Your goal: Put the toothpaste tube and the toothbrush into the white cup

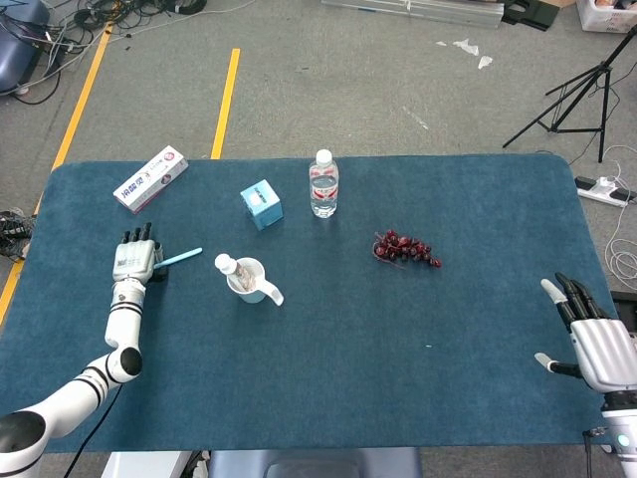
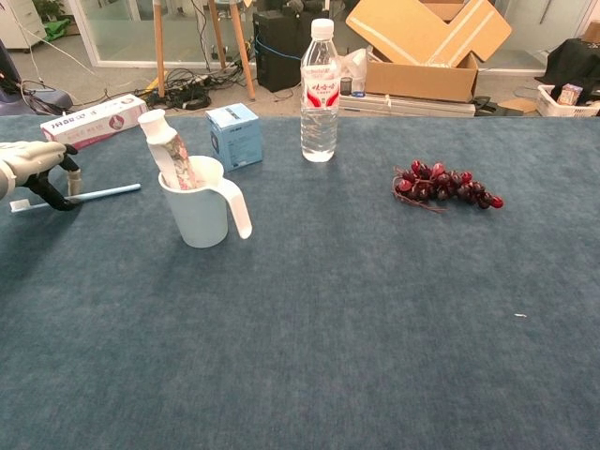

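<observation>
While your left robot hand point(image 2: 33, 173) pinches the toothbrush point(image 2: 80, 196) near its bristle end, the pale blue handle points toward the white cup point(image 2: 197, 211) and stops short of it, with a gap of bare cloth between the two. In the head view the brush point(image 1: 177, 259) runs from the hand point(image 1: 134, 259) on a slight upward slant; whether it is clear of the cloth cannot be told. The toothpaste tube point(image 2: 167, 150) already stands in the cup, leaning toward your left side with its white cap up above the rim. The cup's handle faces the near right.

Behind the cup sit a small blue box point(image 2: 234, 136) and a clear water bottle point(image 2: 320, 89) with a red label, both upright. A long white and pink carton point(image 2: 94, 120) lies flat toward the far left corner of the counter point(image 2: 375, 328), beyond your left hand. A bunch of dark red grapes point(image 2: 445, 187) lies to the right of the bottle, well apart from the cup.

Your right robot hand point(image 1: 597, 344) shows only in the head view, at the near right edge of the counter, fingers apart and holding nothing, far from all the objects.
</observation>
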You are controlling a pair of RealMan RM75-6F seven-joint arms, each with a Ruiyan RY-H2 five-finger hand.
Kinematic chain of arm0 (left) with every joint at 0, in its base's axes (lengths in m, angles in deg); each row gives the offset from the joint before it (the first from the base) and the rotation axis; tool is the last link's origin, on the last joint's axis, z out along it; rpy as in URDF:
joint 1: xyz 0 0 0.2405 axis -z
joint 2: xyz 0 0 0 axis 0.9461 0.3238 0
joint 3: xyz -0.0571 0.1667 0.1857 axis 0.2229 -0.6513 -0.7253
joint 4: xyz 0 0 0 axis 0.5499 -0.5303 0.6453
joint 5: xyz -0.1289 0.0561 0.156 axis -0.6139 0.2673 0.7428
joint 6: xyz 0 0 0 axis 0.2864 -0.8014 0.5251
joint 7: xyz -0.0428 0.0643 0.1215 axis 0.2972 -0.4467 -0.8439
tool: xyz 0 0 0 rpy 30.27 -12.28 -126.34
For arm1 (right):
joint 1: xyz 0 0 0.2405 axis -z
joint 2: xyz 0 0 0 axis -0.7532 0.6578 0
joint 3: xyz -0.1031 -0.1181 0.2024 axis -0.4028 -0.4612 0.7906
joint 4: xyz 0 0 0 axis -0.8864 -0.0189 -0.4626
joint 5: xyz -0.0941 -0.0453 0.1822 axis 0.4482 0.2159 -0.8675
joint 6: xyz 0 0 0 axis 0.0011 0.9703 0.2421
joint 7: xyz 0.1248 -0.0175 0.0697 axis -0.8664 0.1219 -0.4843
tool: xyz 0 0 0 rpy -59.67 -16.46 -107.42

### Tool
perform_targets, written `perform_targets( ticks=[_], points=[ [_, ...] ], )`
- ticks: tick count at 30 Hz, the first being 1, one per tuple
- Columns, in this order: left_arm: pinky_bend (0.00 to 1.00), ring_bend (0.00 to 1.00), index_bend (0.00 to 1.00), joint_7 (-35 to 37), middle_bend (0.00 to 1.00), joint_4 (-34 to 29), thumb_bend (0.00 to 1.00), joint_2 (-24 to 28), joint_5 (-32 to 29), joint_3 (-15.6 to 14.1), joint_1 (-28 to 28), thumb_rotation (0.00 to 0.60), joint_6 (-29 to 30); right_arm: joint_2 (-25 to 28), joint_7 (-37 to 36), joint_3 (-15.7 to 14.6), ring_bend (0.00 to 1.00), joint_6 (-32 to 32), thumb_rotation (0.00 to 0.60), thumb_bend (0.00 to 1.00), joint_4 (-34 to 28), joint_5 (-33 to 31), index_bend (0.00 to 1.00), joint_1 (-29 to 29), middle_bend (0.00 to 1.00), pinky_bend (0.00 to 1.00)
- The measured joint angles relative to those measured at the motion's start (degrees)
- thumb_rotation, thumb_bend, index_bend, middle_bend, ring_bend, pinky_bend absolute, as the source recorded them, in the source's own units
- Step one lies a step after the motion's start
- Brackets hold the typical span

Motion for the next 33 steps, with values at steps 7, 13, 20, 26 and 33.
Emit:
perform_targets(
  ticks=[7,13,20,26,33],
  points=[
    [0.04,0.00,0.54,0.43,0.00,-3.56,0.43,1.50,1.30,-0.40,-0.66,0.600,2.07,-0.08,0.14,-0.03,0.04,0.08,0.600,0.00,-0.01,-0.02,0.04,-0.03,0.03,0.39],
    [0.04,0.00,0.54,0.37,0.00,-7.42,0.43,3.44,2.17,-0.77,-1.47,0.600,4.44,-0.09,0.19,-0.02,0.04,0.13,0.600,0.00,0.00,-0.07,0.04,-0.06,0.03,0.39],
    [0.04,0.00,0.54,-0.18,0.00,-12.87,0.44,6.32,3.09,-1.17,-2.48,0.600,7.56,-0.16,0.38,-0.03,0.04,0.25,0.600,0.00,0.00,-0.14,0.04,-0.10,0.03,0.39],
    [0.04,0.00,0.54,-0.56,0.00,-18.83,0.43,9.55,4.20,-1.46,-3.55,0.600,10.84,-0.20,0.55,-0.01,0.04,0.05,0.600,0.00,-0.04,-0.14,0.04,-0.03,0.03,0.39],
    [0.04,0.00,0.55,-1.44,0.00,-26.70,0.43,14.58,5.77,-1.85,-5.03,0.600,15.26,-0.13,0.35,0.10,0.04,-0.23,0.600,0.00,-0.04,-0.20,0.04,0.09,0.03,0.39]
  ],
)
